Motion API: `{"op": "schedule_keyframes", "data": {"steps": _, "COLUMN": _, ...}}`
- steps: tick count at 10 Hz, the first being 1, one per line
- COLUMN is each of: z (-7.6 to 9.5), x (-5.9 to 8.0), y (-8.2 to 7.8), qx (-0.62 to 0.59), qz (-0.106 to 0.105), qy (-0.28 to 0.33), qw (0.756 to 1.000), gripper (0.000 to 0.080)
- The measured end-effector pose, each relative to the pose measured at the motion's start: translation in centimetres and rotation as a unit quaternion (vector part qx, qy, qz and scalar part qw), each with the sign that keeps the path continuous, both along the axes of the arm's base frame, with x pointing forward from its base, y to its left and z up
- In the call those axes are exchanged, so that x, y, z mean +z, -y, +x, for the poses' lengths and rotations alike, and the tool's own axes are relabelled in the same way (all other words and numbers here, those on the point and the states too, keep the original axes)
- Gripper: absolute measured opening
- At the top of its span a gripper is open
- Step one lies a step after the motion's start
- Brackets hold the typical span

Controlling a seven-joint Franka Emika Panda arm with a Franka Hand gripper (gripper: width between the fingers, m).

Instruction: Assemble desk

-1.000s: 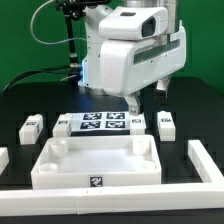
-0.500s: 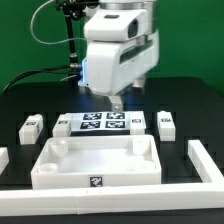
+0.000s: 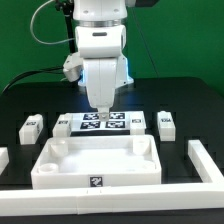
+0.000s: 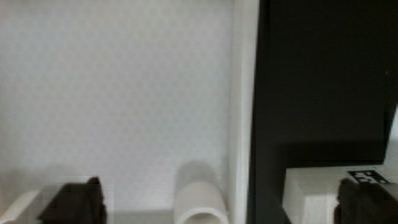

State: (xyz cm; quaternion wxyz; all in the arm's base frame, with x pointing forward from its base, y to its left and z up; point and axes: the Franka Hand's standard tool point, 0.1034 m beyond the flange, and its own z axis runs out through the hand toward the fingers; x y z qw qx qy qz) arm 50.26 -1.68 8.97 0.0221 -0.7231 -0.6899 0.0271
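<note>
The white tray-like tabletop (image 3: 97, 163) lies at the front of the black table, rim up, with round corner sockets. Four white square legs lie behind it: two at the exterior view's left (image 3: 32, 127) (image 3: 62, 125) and two at the right (image 3: 137, 122) (image 3: 165, 124). My gripper (image 3: 100, 109) hangs open and empty above the marker board (image 3: 100, 123), just behind the tabletop. In the wrist view the tabletop's floor (image 4: 125, 100) fills most of the picture. A corner socket (image 4: 205, 205) shows between my dark fingertips (image 4: 71, 203), my gripper (image 4: 221, 205) is open, and one tagged leg (image 4: 356, 183) lies beside the rim.
Long thin white border strips lie at the exterior view's left (image 3: 3, 158), right (image 3: 206, 161) and front edge (image 3: 110, 190). Black cables (image 3: 45, 60) hang behind the arm, in front of a green backdrop.
The arm has swung toward the exterior view's left and turned. The gripper moved from over the right end of the marker board to over its middle. Nothing was grasped.
</note>
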Motion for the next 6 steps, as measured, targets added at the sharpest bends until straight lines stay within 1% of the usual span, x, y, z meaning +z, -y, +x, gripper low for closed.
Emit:
{"op": "schedule_keyframes", "data": {"steps": 1, "z": -0.1, "x": -0.1, "y": 0.0, "qx": -0.001, "qz": 0.000, "qy": -0.001, "qw": 1.000, "gripper": 0.0649}}
{"op": "schedule_keyframes", "data": {"steps": 2, "z": -0.2, "x": -1.2, "y": 0.5, "qx": 0.011, "qz": 0.010, "qy": 0.011, "qw": 1.000, "gripper": 0.0649}}
{"op": "schedule_keyframes", "data": {"steps": 4, "z": -1.0, "x": -4.2, "y": 1.5, "qx": 0.000, "qz": 0.015, "qy": 0.035, "qw": 0.999, "gripper": 0.0649}}
{"op": "schedule_keyframes", "data": {"steps": 6, "z": -1.9, "x": -6.5, "y": 1.5, "qx": -0.004, "qz": 0.019, "qy": 0.034, "qw": 0.999, "gripper": 0.0649}}
